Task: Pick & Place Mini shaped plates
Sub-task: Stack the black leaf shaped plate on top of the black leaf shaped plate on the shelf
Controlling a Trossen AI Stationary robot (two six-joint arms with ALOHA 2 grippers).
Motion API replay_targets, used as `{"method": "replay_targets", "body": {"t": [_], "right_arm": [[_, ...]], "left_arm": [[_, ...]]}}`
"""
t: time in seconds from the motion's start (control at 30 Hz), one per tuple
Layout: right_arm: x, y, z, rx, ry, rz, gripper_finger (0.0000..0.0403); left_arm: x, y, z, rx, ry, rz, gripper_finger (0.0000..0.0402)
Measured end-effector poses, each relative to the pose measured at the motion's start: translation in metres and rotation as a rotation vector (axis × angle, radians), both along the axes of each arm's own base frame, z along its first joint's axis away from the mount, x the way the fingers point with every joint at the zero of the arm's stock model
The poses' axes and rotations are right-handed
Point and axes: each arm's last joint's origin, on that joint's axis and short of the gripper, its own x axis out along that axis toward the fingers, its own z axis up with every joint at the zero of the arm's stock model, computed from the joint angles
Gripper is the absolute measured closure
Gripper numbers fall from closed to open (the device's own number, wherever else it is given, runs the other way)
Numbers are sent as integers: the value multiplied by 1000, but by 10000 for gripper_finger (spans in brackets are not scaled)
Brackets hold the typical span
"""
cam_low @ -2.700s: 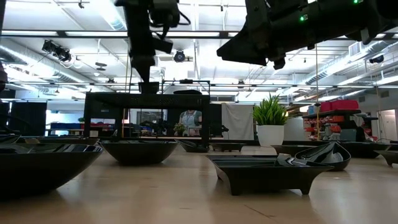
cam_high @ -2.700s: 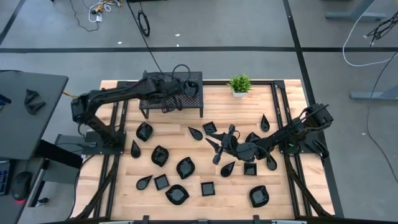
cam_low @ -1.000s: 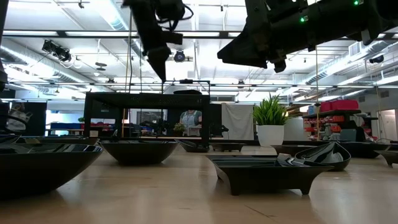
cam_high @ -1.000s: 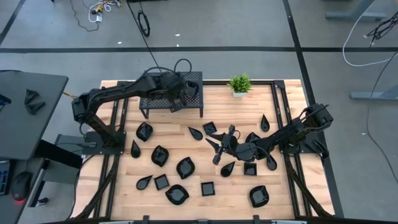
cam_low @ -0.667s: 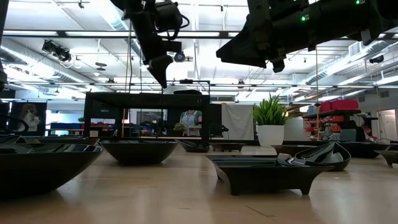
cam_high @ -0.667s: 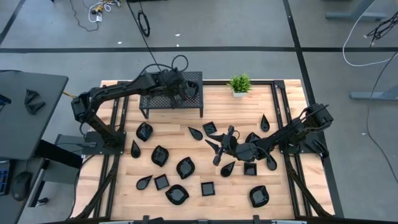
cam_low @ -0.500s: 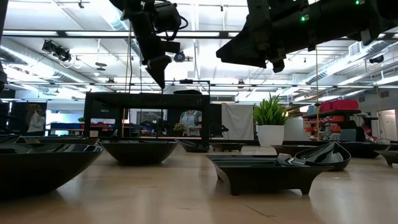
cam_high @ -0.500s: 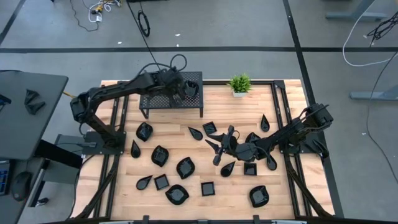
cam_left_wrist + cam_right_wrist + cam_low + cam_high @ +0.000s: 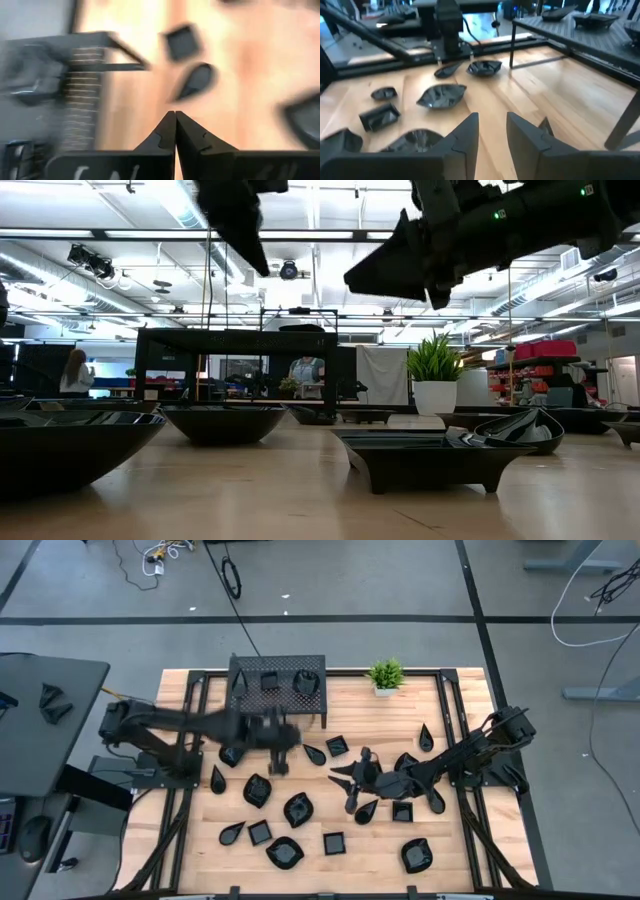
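Many small glossy black mini shaped plates (image 9: 298, 808) lie scattered on the wooden table. Three more (image 9: 270, 682) rest on top of the black perforated rack (image 9: 277, 700) at the far edge. My left gripper (image 9: 279, 762) is shut and empty. It hangs in the air near the rack's near side, above a teardrop plate (image 9: 197, 80) and a square one (image 9: 182, 42). My right gripper (image 9: 346, 786) is at the table's middle, open and level, with nothing between its fingers (image 9: 492, 125). Leaf-shaped plates (image 9: 442, 95) lie ahead of it.
A small green potted plant (image 9: 385, 674) stands at the far edge, right of the rack. Black frame rails (image 9: 448, 710) run along both sides of the table. A person (image 9: 75, 372) stands in the room behind the table.
My left gripper has swung from above the rack's top toward the table's near edge and now hangs over the plates in front of the rack. The three plates stay on the rack. My right gripper has tipped slightly without shifting place.
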Motion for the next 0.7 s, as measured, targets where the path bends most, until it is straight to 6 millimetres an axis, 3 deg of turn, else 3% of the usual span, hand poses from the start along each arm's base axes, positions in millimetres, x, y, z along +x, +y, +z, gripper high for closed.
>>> {"method": "replay_targets", "body": {"t": [0.17,0.33,0.53,0.7], "right_arm": [[-2,0,-5,-21,53,2,300],[-2,-1,-5,-22,54,1,300],[-1,-2,-5,-24,53,-3,300],[1,-7,-5,-24,53,-21,300]], "left_arm": [[-11,-47,-46,-92,-15,-12,390],[-24,-76,-93,-260,-129,12,391],[-28,-82,-117,-449,-262,21,339],[-29,-79,-133,-449,-230,56,282]]}}
